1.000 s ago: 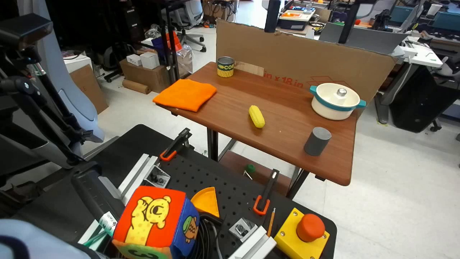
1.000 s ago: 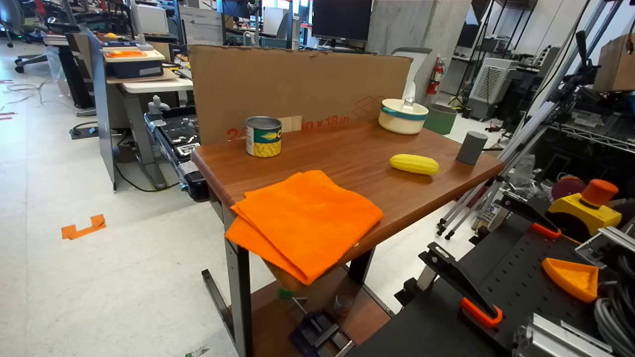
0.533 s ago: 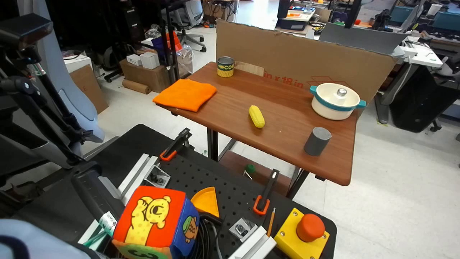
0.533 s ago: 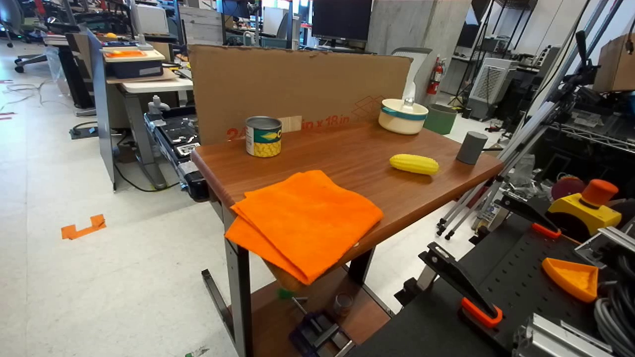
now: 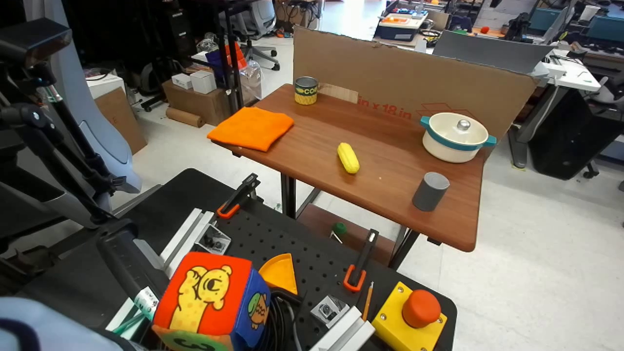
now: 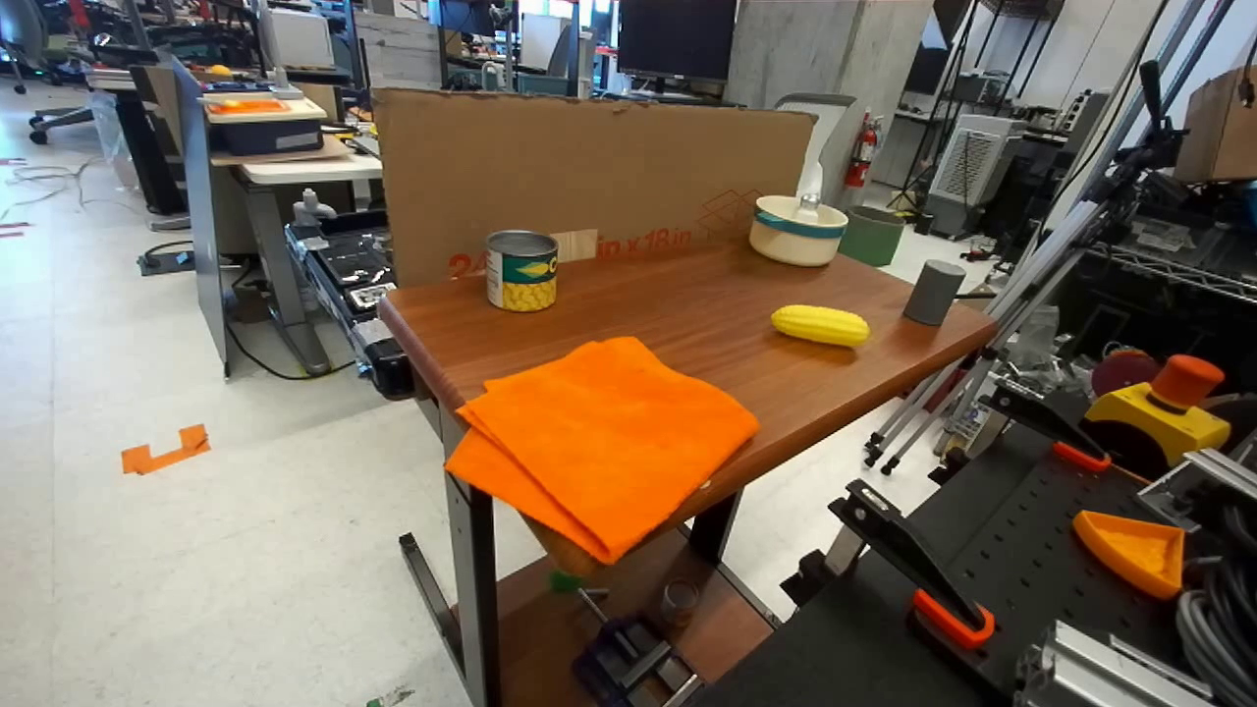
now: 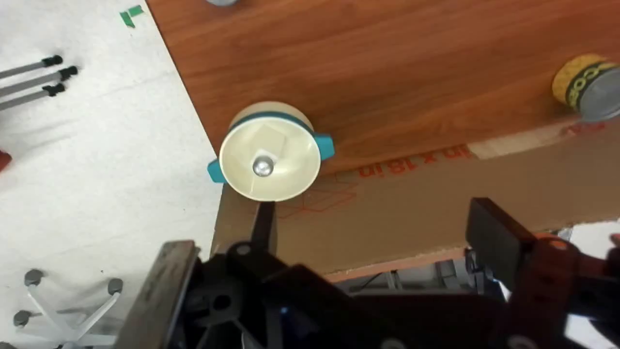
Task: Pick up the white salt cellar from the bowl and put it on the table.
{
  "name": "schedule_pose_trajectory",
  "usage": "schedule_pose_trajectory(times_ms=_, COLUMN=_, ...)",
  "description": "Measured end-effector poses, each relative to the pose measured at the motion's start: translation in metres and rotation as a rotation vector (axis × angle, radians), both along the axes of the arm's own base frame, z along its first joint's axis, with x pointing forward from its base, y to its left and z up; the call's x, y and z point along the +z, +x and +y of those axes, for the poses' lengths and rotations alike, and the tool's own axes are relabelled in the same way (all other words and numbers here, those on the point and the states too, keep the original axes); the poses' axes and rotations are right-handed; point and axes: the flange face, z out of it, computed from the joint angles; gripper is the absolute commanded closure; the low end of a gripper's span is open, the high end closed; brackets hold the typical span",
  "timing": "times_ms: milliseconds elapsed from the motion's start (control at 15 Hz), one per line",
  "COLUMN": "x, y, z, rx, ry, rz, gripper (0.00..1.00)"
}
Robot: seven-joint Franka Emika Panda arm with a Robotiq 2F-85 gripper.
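Note:
The bowl [image 5: 456, 146] is a deep cream pot with a teal band and two teal handles, at the table's back corner. It also shows in an exterior view [image 6: 793, 250] and the wrist view [image 7: 242, 150]. A shiny silver rounded knob [image 7: 263, 166] sits at its mouth, the top of the white salt cellar standing in the bowl. The table [image 5: 317, 136] has a reddish-brown wooden top. My gripper [image 7: 372, 206] is open and empty; the cardboard shows between its fingers. The bowl appears above the left finger in the wrist view.
An upright cardboard sheet [image 5: 390, 73] stands behind the table and bowl. On the table are a grey cylinder [image 5: 430, 191] near the bowl, a yellow corn cob [image 5: 348, 158], a corn can [image 5: 306, 91] and an orange cloth [image 5: 251, 128].
The dark gripper fingers at the top of an exterior view have moved right and up; only a small dark tip shows at the top edge now. Objects on the table have not moved.

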Motion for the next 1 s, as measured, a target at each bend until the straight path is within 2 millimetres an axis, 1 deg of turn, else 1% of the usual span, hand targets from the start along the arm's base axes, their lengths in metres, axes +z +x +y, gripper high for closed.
schedule_pose_trajectory(times_ms=67, x=-0.005, y=0.014, z=-0.005, rx=-0.024, ry=0.022, rz=-0.032, gripper=0.0)
schedule_pose_trajectory(times_ms=200, x=-0.016, y=0.036, z=-0.014, rx=-0.066, ry=0.05, rz=-0.079, gripper=0.0)
schedule_pose_trajectory(times_ms=400, x=-0.033, y=0.06, z=-0.03, rx=-0.103, ry=0.05, rz=-0.106, gripper=0.0)
schedule_pose_trajectory(times_ms=733, x=-0.066, y=0.087, z=-0.065, rx=-0.162, ry=0.038, rz=-0.08, gripper=0.0)
schedule_pose_trajectory(times_ms=1000, x=-0.1, y=0.101, z=-0.089, rx=-0.203, ry=0.032, rz=-0.041, gripper=0.0)
